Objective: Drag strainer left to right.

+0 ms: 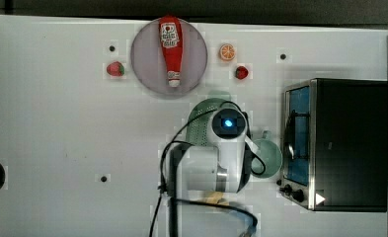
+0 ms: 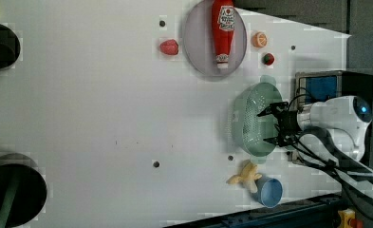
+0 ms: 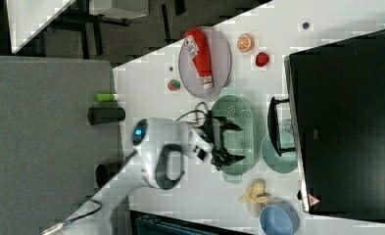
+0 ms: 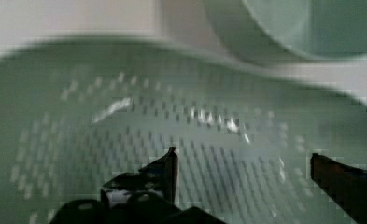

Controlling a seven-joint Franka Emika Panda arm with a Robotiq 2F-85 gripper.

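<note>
In the top view we see the strainer [image 1: 205,114] between the plate [image 1: 147,59] and the toaster oven [image 1: 347,143]. In the left view, our gripper [image 2: 269,126] hangs over its bowl, jaws spread wide, holding nothing. The wrist view shows the cup [image 4: 284,28] beside the strainer.

I can make out a white label on the red ketchup bottle [image 1: 171,44] and a warning triangle on the oven [image 3: 313,200], neither with legible wording.
</note>
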